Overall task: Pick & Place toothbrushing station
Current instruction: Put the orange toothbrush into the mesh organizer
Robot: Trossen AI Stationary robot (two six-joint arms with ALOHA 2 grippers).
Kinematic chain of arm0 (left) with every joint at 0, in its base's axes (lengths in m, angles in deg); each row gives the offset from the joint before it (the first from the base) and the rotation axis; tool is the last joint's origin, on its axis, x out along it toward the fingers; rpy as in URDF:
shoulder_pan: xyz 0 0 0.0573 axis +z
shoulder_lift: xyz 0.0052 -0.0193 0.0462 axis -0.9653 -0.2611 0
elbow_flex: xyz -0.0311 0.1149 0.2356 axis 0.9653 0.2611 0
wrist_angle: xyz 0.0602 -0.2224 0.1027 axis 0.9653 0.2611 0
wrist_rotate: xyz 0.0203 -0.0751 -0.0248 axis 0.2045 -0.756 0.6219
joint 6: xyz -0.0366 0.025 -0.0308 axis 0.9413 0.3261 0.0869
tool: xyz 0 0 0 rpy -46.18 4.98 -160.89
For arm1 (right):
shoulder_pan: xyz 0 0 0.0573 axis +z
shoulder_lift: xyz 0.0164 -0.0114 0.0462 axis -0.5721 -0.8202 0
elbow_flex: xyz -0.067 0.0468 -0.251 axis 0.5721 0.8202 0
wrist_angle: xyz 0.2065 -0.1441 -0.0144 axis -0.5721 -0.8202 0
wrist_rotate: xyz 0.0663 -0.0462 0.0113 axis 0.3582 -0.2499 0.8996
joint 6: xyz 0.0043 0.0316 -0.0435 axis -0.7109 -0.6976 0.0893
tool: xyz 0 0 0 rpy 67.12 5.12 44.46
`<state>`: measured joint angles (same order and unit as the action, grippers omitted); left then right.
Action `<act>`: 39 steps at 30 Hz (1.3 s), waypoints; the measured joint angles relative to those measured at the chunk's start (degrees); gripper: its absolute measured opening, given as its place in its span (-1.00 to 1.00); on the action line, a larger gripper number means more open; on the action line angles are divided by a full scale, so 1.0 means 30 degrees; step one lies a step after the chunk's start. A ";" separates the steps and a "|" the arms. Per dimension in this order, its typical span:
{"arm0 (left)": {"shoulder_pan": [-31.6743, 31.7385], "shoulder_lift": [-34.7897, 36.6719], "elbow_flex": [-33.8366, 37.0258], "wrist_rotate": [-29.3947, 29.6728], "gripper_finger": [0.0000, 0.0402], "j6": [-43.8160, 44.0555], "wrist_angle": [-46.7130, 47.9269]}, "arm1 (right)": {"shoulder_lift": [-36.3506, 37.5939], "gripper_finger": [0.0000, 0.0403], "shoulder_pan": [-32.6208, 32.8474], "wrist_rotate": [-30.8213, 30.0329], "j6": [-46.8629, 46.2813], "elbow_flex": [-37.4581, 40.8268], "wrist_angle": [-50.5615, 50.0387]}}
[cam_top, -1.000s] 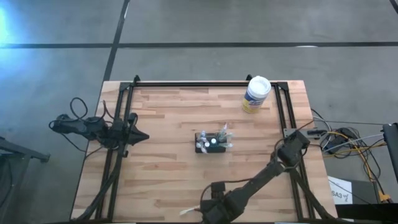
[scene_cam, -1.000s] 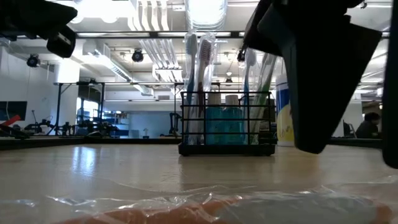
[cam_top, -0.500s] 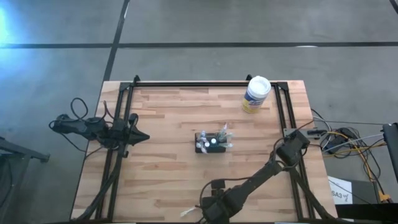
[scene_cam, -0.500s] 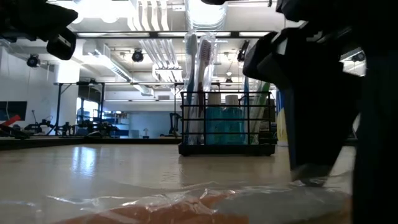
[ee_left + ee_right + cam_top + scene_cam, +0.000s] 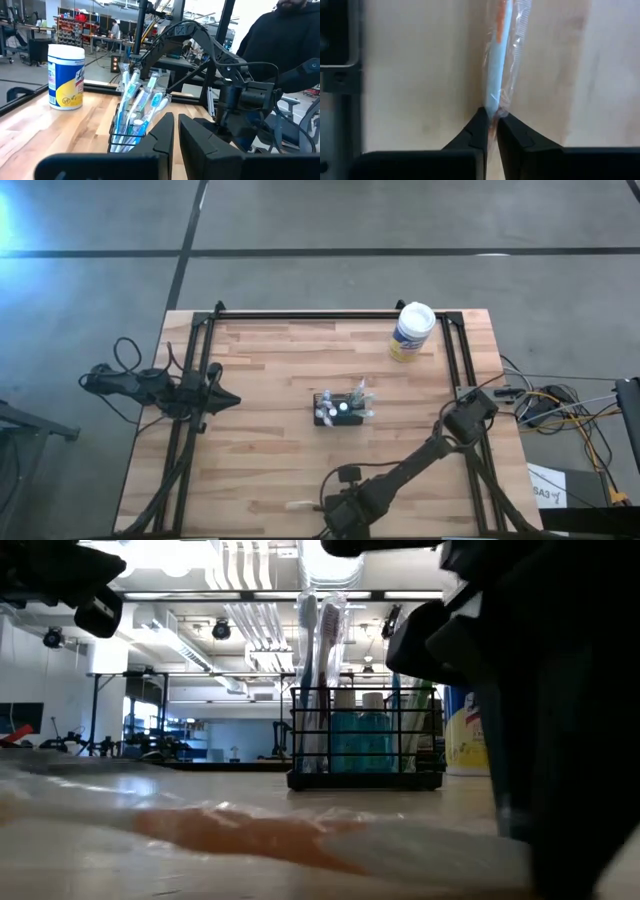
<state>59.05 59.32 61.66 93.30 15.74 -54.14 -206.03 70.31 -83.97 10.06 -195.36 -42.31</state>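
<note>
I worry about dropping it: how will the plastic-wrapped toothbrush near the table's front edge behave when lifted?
The wrapped toothbrush looks thin and stiff, so it should lift as one piece. Its clear wrapper seems loose and glossy, so it may slip inside. The right gripper pinches only one end, so the far end may sag or swing.

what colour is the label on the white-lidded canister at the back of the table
Yellow and blue on white; the canister shows it best in the left wrist view.

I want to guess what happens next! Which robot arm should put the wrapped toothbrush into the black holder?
The right one. Its fingers are already shut on the wrapped toothbrush. The left arm waits at the table's left edge, beside the holder.
</note>
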 joint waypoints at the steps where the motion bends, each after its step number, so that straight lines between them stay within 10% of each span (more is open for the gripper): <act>1: 0.0000 0.0000 0.0000 0.0006 -0.85 -0.0118 -0.0001 | -0.0013 -0.90 -0.0057 -0.0119 0.0036 -0.0160 -0.0382; 14: 0.0015 -0.0051 0.0966 -0.1985 -0.85 -0.0131 -0.0210 | 0.2953 -0.91 -0.0164 -0.6360 0.1355 -0.0567 -0.1372; 31: 0.0002 -0.0187 0.3502 -0.2047 -0.85 -0.0245 -0.5526 | 0.8854 -0.91 -0.3012 -0.4976 1.1911 1.4763 2.9290; 39: -0.0015 -0.0725 0.3759 -0.1382 -0.82 -0.0699 -0.7667 | 0.8668 -0.91 -0.4639 -0.4919 1.2565 1.7421 3.3220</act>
<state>59.01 57.14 72.94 89.15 13.65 -77.14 -180.02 56.39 -98.73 47.75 -143.09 57.35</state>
